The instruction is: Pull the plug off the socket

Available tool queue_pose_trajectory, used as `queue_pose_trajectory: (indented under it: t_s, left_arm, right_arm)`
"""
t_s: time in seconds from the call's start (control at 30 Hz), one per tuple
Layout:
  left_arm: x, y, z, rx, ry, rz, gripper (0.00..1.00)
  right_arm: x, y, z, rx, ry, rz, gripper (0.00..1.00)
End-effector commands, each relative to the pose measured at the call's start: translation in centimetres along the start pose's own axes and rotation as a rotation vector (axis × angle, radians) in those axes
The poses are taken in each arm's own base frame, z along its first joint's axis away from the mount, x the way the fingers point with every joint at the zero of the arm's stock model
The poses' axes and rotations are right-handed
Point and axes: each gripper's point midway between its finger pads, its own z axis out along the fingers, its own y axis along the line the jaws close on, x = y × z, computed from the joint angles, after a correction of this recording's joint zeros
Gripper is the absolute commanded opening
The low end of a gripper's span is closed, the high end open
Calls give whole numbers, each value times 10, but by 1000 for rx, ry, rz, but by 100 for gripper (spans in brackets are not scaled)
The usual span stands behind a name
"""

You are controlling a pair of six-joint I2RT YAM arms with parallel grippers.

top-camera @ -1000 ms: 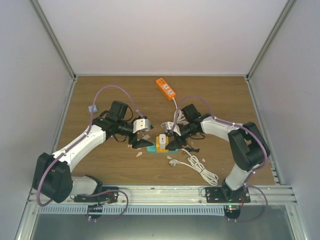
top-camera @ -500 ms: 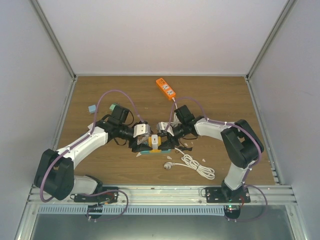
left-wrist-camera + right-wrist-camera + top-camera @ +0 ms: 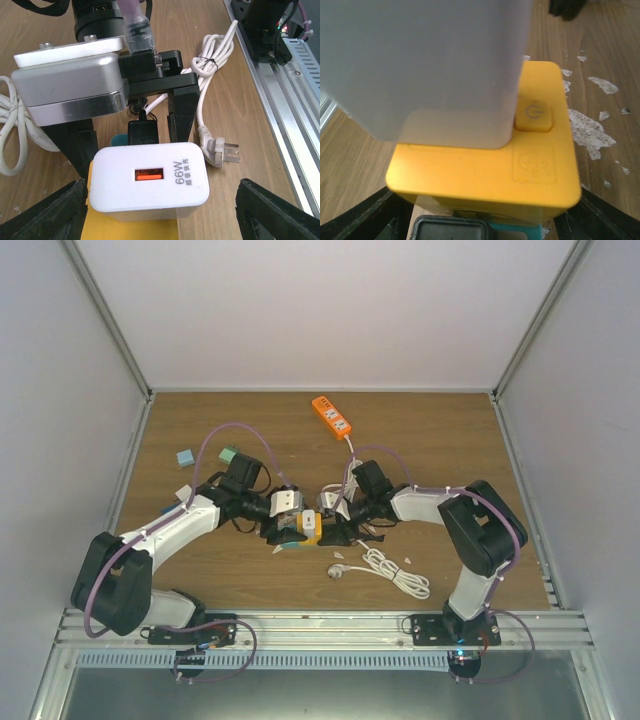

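Left hand [image 3: 160,195], right hand [image 3: 485,200]: wide open, empty, flanking charger [image 3: 148,180] on yellow socket [image 3: 485,175]. Risk: unheld socket may lift with charger.

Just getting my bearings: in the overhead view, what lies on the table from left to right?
Blue block → green block → yellow socket holding the white plug → coiled white cable. The orange power strip overlaps sideways, so it is left out.
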Motion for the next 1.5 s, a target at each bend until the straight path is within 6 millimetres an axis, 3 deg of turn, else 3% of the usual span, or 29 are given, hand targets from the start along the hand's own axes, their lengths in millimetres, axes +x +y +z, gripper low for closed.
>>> queue_pose_trajectory:
  t_s: [0.0,0.27,0.53,0.77,1.03,1.47]
  left_arm:
    - [-3,2,5,-9,-21,25,79]
    - [-5,3,10,-16,-11,15,70]
    - [-23,-7,6,64,-69,-20,50]
    - [-37,-11,0,80,-104,12,40]
    - [-55,-14,-7,101,-166,62,33]
    - [-59,-7,-21,92,-218,38,27]
  right_arm:
    - [-18,-6,-2,42,-37,-40,74]
    - [-24,-8,-1,62,-58,-57,66]
    - [-20,-7,-1,65,-47,-53,42]
    - [-15,-10,0,81,-23,-46,29]
    - [-8,-16,0,100,0,-23,21]
    - [0,-21,1,122,23,-1,13]
